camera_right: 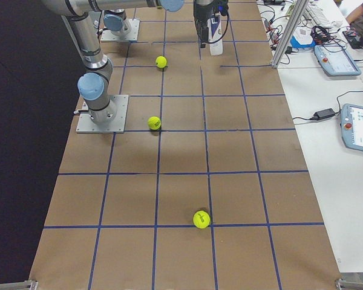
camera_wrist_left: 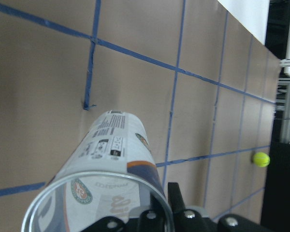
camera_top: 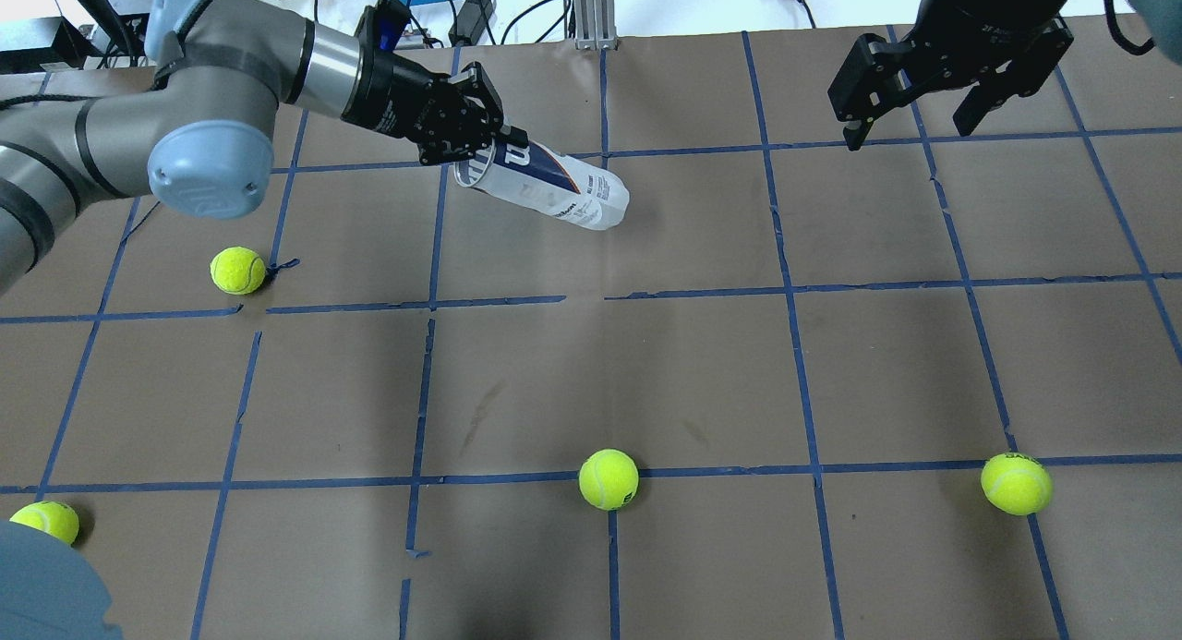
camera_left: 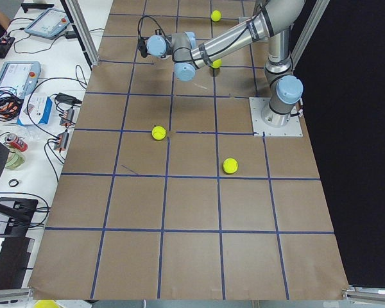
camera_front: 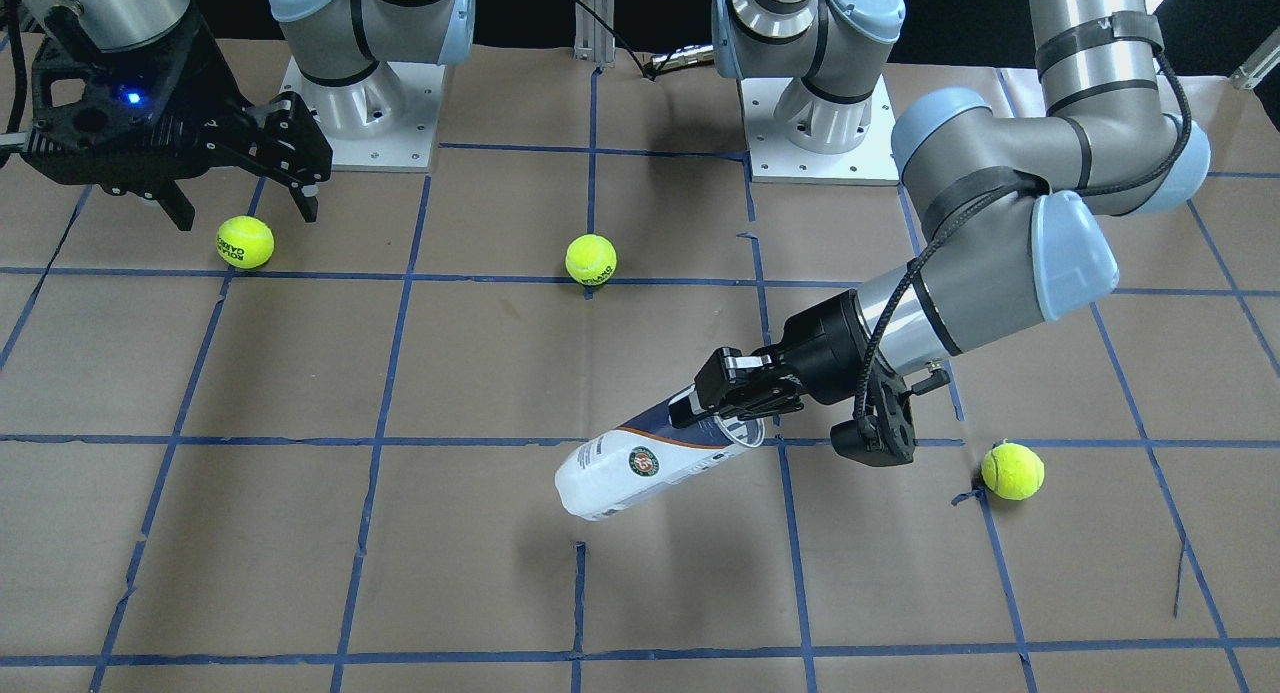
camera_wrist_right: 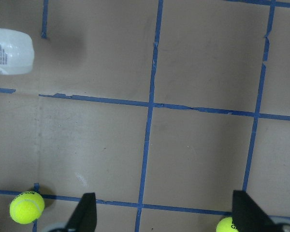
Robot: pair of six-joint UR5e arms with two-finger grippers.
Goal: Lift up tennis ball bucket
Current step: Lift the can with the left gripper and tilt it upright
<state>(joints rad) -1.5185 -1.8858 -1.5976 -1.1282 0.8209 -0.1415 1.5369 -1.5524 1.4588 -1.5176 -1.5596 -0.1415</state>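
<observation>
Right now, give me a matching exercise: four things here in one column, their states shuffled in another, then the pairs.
Column one:
1 tennis ball bucket
2 left jaws
3 right jaws
4 middle tennis ball

Column two:
a open, empty
b on a blue tape line
c tilted, held in the air
d shut on the bucket's open end

Pairs: 1-c, 2-d, 3-a, 4-b

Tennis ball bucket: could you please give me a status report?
Left pincer shut on tennis ball bucket at its open rim. Bucket tilted, off the table. Right pincer open, empty. Tennis balls lie apart, none in the way.
</observation>
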